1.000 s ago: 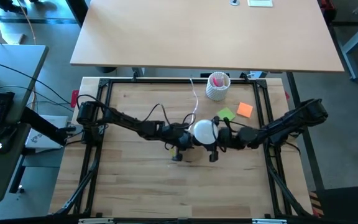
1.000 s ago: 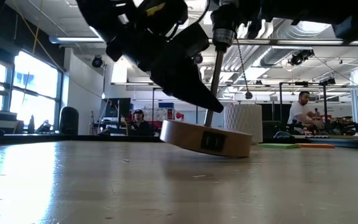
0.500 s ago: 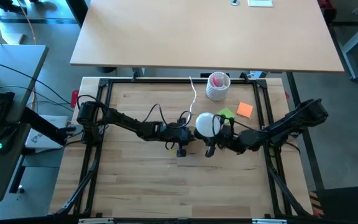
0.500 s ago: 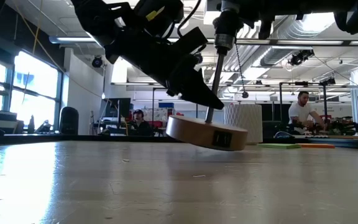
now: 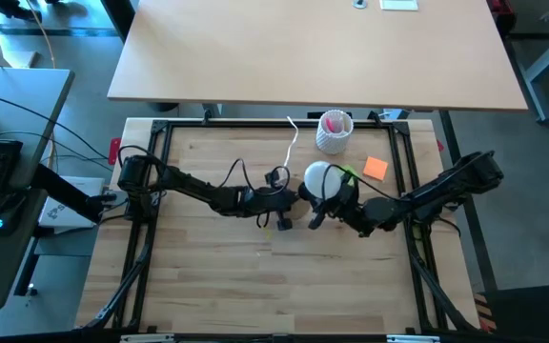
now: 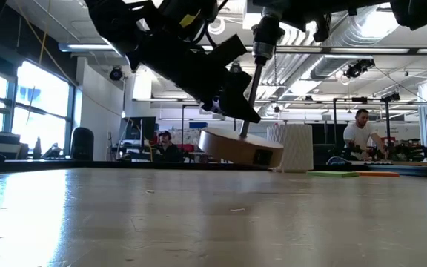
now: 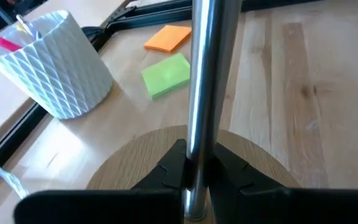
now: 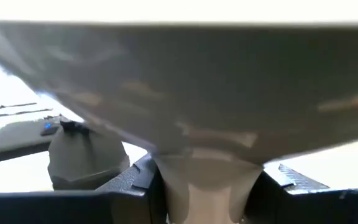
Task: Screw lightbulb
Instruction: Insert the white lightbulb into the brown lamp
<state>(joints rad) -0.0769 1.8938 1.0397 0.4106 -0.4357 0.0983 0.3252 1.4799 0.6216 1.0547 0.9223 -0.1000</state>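
My right jaws clamp the lightbulb (image 5: 319, 178) at tabletop (image 5: 208, 286) centre; at its nine o'clock, left jaws grip the lamp's metal stem (image 7: 202, 93).

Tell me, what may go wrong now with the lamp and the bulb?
1. The wooden base looks tilted, held only by the left gripper, jaws shut on the smooth metal rod; it could slip or swing.
2. The right gripper holds the lightbulb by its narrow neck; screwing into a tilted stand might cross-thread.
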